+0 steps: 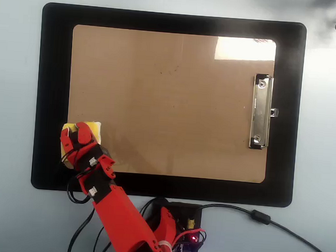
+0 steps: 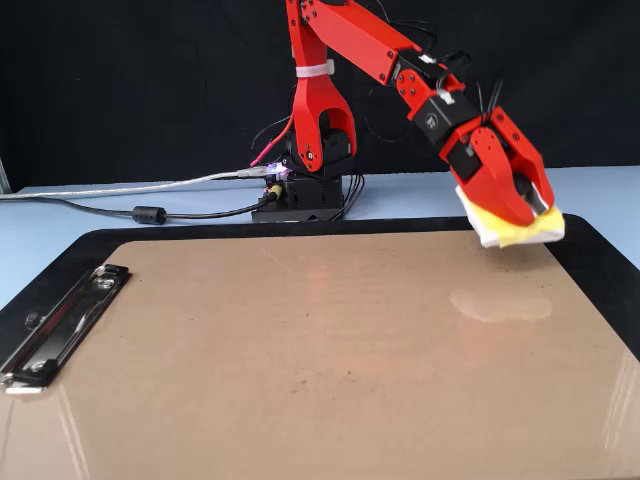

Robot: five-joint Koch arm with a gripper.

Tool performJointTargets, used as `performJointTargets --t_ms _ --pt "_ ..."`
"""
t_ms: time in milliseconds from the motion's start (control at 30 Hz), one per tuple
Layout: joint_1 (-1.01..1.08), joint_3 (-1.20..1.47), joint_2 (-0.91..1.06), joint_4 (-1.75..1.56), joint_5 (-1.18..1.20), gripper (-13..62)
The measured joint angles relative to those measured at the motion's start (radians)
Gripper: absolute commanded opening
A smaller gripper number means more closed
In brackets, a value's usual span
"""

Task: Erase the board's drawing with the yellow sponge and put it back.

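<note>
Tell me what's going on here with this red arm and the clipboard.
The red arm's gripper holds the yellow sponge in the air above the board's edge, at the left in the overhead view. No drawing shows on the board, only faint specks. The sponge is not yet set down.

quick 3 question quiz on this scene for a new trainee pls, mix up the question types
1. True or false: the yellow sponge lies flat on the board.
2. In the overhead view, the gripper is over which corner of the board? A) lower left B) upper right C) beside the metal clip
3. Fill in: the board lies on a black ___.

Key: 1. False, the gripper holds it lifted above the board in the fixed view. 2. A. 3. mat.
</note>
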Motion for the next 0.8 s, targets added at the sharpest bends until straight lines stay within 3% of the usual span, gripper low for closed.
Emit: performJointTargets --t_ms 100,333,467,633,800 --pt "-0.034 0.0 -0.018 0.0 -0.002 29.9" --pt "-0.044 -0.031 0.1 0.072 -0.028 30.1" --pt "-0.008 -0.241 0.256 0.448 -0.038 30.1" --pt "0.23 -0.578 0.255 1.195 -0.009 31.2" --pt "0.644 -0.482 0.249 1.491 0.242 31.4"
